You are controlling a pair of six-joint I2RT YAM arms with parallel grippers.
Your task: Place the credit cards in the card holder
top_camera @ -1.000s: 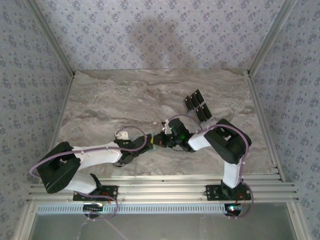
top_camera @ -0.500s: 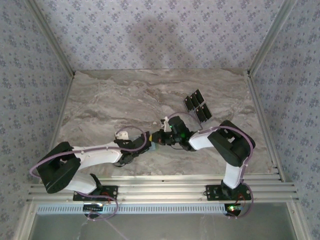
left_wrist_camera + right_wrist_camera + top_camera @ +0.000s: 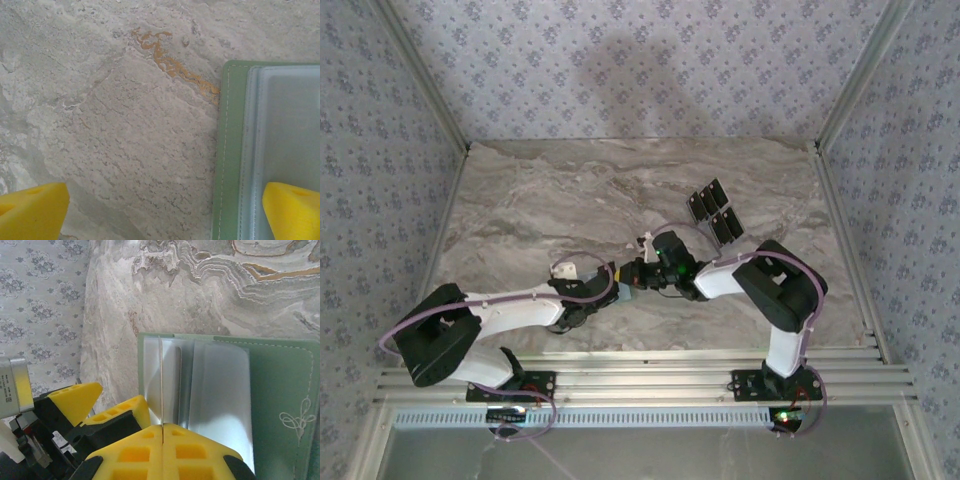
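Note:
The card holder (image 3: pixel 280 390) lies open on the marble, sage green with clear pockets inside. My right gripper (image 3: pixel 162 432) is shut on a thin sheet held edge-on over the holder, seemingly a credit card. My left gripper (image 3: pixel 162 215) is open just beside it. One yellow fingertip (image 3: pixel 292 210) hangs over the holder's clear pocket and the other over bare marble, next to the green edge of the card holder (image 3: pixel 229 150). In the top view both grippers meet at the table's middle near the card holder (image 3: pixel 623 292). Several black credit cards (image 3: pixel 716 212) lie apart, behind the right arm.
The marble table (image 3: pixel 540 200) has free room at the left and the back. Metal frame posts and patterned walls (image 3: pixel 640 70) enclose it on three sides. A rail (image 3: pixel 640 380) runs along the near edge by the arm bases.
My right gripper has shifted a little left and away from the bases, staying shut. The left arm has hardly moved and stays open.

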